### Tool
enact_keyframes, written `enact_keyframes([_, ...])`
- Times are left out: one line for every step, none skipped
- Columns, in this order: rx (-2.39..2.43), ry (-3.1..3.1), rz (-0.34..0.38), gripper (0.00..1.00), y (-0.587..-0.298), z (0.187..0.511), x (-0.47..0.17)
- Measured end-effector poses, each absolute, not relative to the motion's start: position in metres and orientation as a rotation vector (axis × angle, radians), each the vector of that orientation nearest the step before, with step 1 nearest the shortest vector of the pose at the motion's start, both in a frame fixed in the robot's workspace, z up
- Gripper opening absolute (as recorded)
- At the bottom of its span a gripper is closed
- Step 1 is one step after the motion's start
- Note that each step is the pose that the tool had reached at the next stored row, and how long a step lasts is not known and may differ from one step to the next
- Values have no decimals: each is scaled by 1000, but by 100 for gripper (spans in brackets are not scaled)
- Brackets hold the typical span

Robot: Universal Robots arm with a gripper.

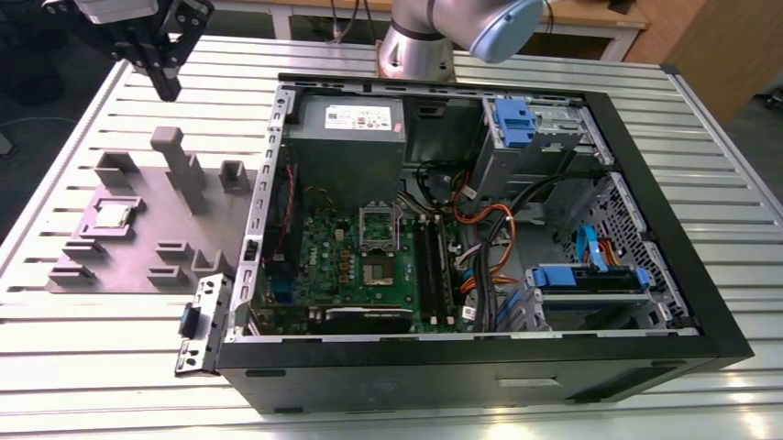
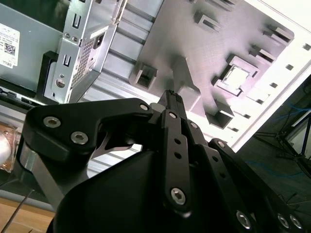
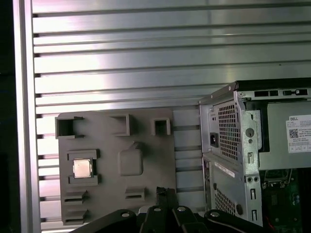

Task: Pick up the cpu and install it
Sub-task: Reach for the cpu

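The cpu (image 1: pixel 114 214) lies in its pocket on the grey holder plate (image 1: pixel 135 275), well apart from the hand (image 1: pixel 165 90).
Exterior view: the hand hangs clenched on nothing above the plate's far edge, with the cpu well below it and the open computer case (image 1: pixel 490 376) on the tabletop (image 1: pixel 110 367) off to its side. First wrist view: the cpu (image 3: pixel 81 168) sits clear of the hand (image 3: pixel 166 191). Second wrist view: the cpu (image 2: pixel 236 77) lies beyond the hand (image 2: pixel 172 94), seated in the plate (image 2: pixel 165 34).

The cpu (image 2: pixel 237 76) sits in the grey tray (image 2: pixel 180 34), beyond the end effector (image 2: pixel 171 95).
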State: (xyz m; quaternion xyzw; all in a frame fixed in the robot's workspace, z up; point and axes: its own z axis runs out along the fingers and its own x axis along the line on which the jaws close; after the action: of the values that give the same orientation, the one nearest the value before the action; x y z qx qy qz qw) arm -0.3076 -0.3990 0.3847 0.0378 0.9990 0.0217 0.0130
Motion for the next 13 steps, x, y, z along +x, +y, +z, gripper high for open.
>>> enact_keyframes([118, 3113, 68, 10, -399, 385, -309])
enact_keyframes([118, 3113, 68, 10, -399, 385, -310])
enact_keyframes([118, 3112, 68, 10, -399, 385, -311])
enact_keyframes([118, 3113, 68, 10, -399, 385, -312])
enact_keyframes([118, 3113, 68, 10, -399, 384, -313])
enact_keyframes([118, 3112, 68, 10, -399, 384, -314])
enact_keyframes([118, 3113, 68, 10, -399, 384, -315])
enact_keyframes([118, 3113, 68, 10, -399, 384, -316])
enact_keyframes([118, 3113, 68, 10, -399, 384, -316])
enact_keyframes([118, 3113, 68, 10, -399, 384, -317])
enact_keyframes([118, 3113, 68, 10, -399, 384, -317])
enact_keyframes([118, 3113, 68, 10, -399, 384, -318])
enact_keyframes([118, 3113, 68, 10, -399, 384, -319])
